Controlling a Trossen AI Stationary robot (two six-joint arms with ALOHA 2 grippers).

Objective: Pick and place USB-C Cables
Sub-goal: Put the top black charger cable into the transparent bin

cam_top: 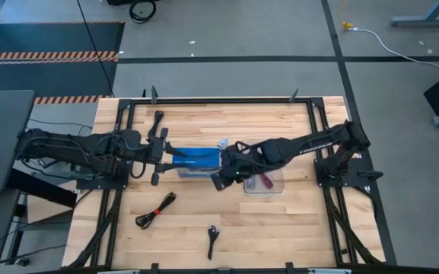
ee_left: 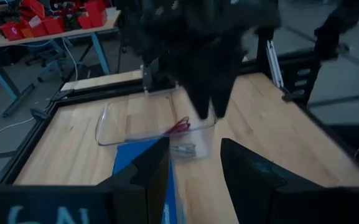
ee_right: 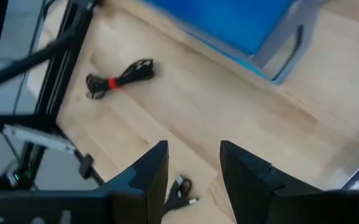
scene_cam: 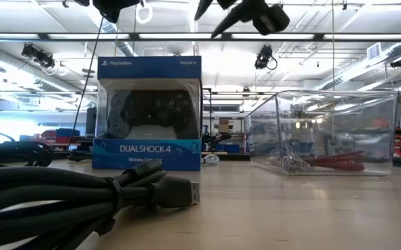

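Observation:
The blue box (cam_top: 198, 157) stands in the middle of the table, with the clear tray (cam_top: 274, 187) to its right. A magenta cable (scene_cam: 336, 161) and a grey cable (scene_cam: 292, 164) lie in the tray. Black cables lie on the wood: one with a red tie (cam_top: 155, 211) at the near left, also seen in the right wrist view (ee_right: 120, 77), one (cam_top: 212, 239) by the near edge and one (cam_top: 157, 122) at the far left. My left gripper (cam_top: 173, 156) is open and empty at the box's left end. My right gripper (cam_top: 219, 180) is open and empty above the box's near right corner.
A black metal frame (cam_top: 204, 99) runs around the table's edges. The two arms meet over the middle of the table, and in the left wrist view the right arm (ee_left: 198, 43) hangs over the tray. Bare wood (cam_top: 280, 228) lies at the near right.

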